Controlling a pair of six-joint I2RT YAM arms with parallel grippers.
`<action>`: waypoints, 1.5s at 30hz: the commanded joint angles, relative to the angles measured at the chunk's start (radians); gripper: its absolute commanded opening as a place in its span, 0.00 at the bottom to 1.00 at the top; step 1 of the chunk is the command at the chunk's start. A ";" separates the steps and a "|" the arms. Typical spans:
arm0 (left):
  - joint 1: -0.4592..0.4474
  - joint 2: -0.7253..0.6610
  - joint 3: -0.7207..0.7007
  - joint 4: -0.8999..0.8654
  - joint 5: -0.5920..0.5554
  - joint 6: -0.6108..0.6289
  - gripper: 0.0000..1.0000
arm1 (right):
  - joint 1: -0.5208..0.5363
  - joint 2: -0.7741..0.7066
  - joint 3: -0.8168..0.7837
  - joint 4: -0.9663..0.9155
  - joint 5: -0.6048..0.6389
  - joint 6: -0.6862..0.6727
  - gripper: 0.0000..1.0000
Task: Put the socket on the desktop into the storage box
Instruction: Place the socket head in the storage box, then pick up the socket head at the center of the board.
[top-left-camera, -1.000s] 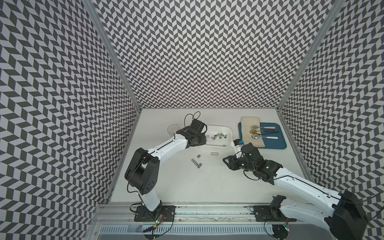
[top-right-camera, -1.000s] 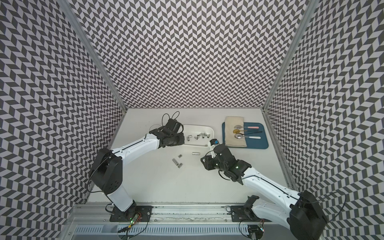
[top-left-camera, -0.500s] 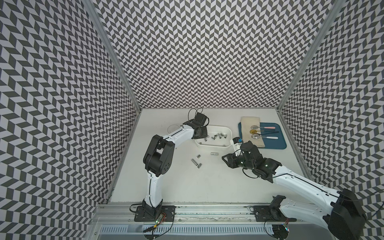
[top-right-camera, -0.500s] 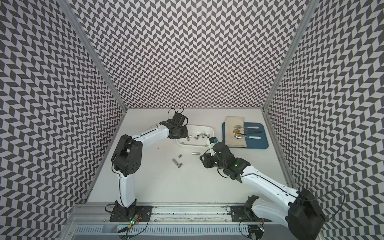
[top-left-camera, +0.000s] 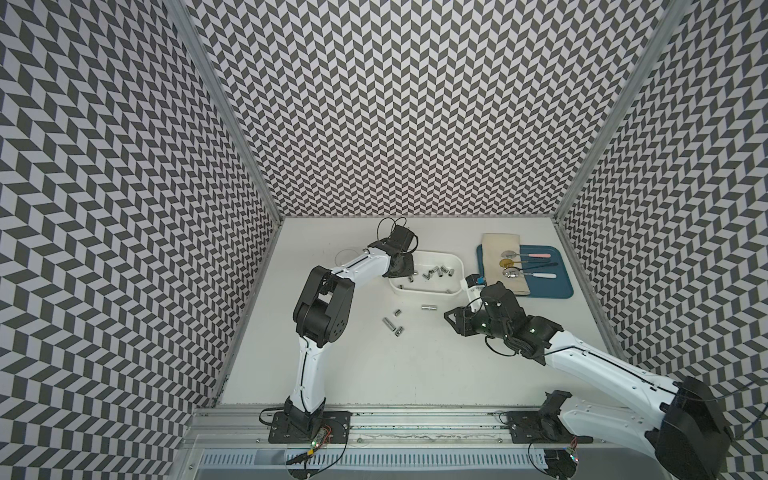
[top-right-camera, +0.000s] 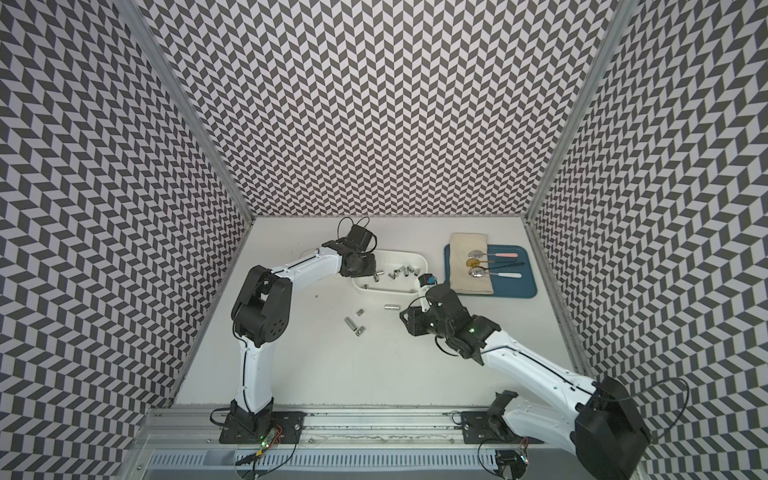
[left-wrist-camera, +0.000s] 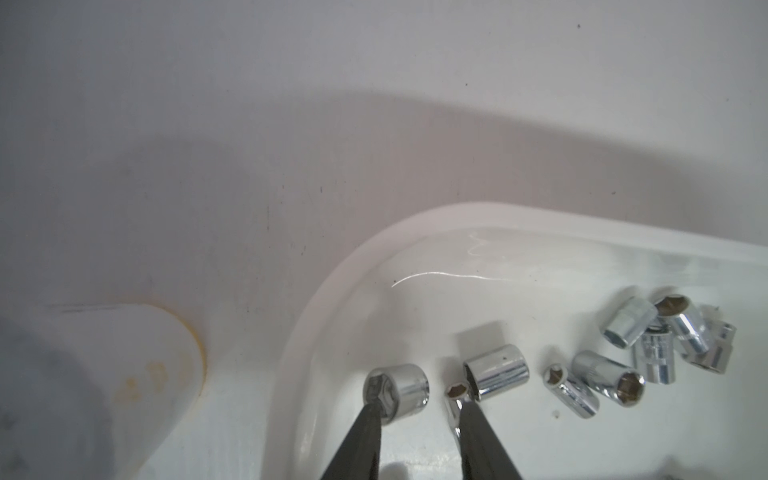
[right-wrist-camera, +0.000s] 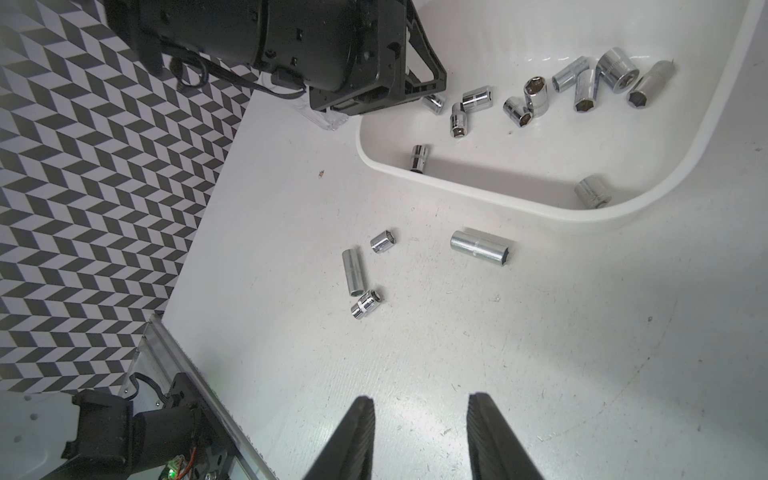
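Left gripper (left-wrist-camera: 417, 410) is hanging low over one end of the white shallow plastic storage box (top-left-camera: 428, 292), and the wrist view shows its 2 black fingers (left-wrist-camera: 365, 432) parted with nothing between them, so it's released. A stubby chrome socket (left-wrist-camera: 397, 392) lies on the box floor touching 1 fingertip, and a skinny chrome one (left-wrist-camera: 456, 395) sits right by the other tip. Being that low and well inside the rim makes sense to me: these are round steel things that roll, and the walls keep them in.

A loose bunch of chrome sockets (right-wrist-camera: 582, 83) lies at the other end of the box, plus 2 strays by the near wall.

Not done though. 4 are out on the off-white desktop (top-left-camera: 415, 374): a long chrome socket (top-left-camera: 430, 307) just outside the box wall, and a cluster of 3 (top-left-camera: 395, 323) a bit further off (2 stubby, 1 long, the long one touching a stubby).

Right gripper (right-wrist-camera: 419, 401) hovers above bare desktop near the long one, jaws apart and empty, camera pointed right at the leftovers. My guess is it goes for the long one next, since it's closest. It's lying on its side, so pinch across the barrel or it'll squirt away.
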 joint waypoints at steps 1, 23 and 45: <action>0.005 -0.021 0.017 -0.004 -0.019 0.011 0.36 | -0.005 0.010 0.011 0.037 -0.002 0.002 0.41; 0.001 -0.322 -0.213 0.090 0.068 -0.015 0.37 | -0.005 0.048 0.021 0.034 -0.011 -0.014 0.47; 0.018 -0.920 -0.810 0.199 0.239 -0.018 0.57 | 0.114 0.206 0.066 0.082 0.245 0.112 0.67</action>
